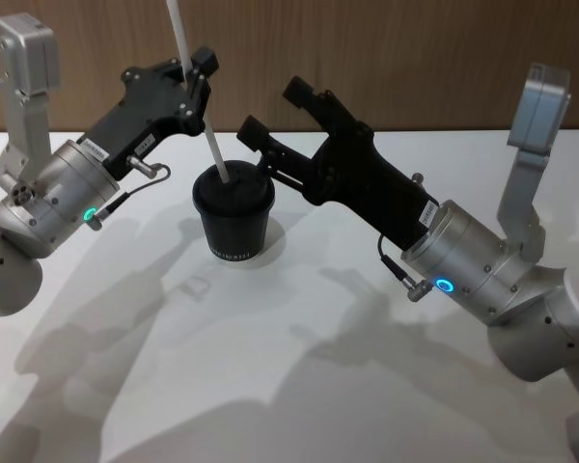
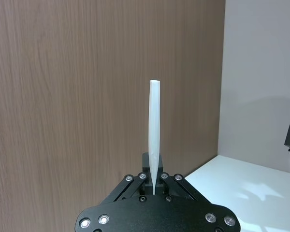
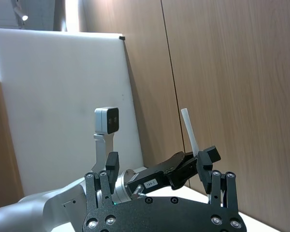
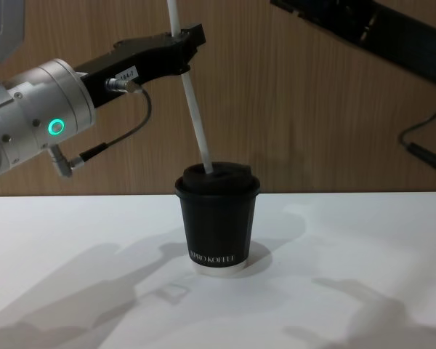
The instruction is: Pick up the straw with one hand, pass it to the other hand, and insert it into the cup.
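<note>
The straw (image 4: 195, 109) is smooth, translucent white plastic with a slight sheen. The cup (image 4: 218, 229) has a matt black paper wall and a black plastic lid (image 4: 218, 179), faintly glossy. The left hand (image 1: 195, 82) is matt black, its wrist (image 4: 36, 109) brushed silver metal. The surface (image 4: 73, 240) is smooth matt white; the wall (image 2: 87, 96) behind shows brown wood grain.

left gripper (image 1: 199, 79): black, flat linkage, silver screws, small white label; silver cylindrical wrist, green ring light, thin black cable, grey camera block. right gripper (image 1: 278, 108): black, white label; silver wrist, blue ring light, black cable, grey camera block.
</note>
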### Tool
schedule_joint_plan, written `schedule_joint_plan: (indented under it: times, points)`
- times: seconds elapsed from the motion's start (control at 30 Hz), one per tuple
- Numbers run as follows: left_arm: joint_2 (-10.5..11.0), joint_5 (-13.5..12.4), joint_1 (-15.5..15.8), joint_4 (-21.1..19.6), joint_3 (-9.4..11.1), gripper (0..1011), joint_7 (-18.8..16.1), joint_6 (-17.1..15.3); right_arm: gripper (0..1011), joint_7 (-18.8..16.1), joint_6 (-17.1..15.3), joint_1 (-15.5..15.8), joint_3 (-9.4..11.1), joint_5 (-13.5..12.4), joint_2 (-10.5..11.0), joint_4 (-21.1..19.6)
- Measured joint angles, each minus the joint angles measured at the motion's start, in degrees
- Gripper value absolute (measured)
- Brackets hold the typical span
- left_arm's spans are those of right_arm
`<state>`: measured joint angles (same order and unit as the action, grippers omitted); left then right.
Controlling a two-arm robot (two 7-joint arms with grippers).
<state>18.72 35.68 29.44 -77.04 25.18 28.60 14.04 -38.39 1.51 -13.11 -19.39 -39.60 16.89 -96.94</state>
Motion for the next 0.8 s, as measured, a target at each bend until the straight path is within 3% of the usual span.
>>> schedule_joint_plan:
  times: [0.8]
  points:
    - [-0.21,-0.41,-0.43,-0.99,-1.48,0,0.95,0.16,1001,0.00,0.00,0.00,0.00,0.00,0.00,0.00]
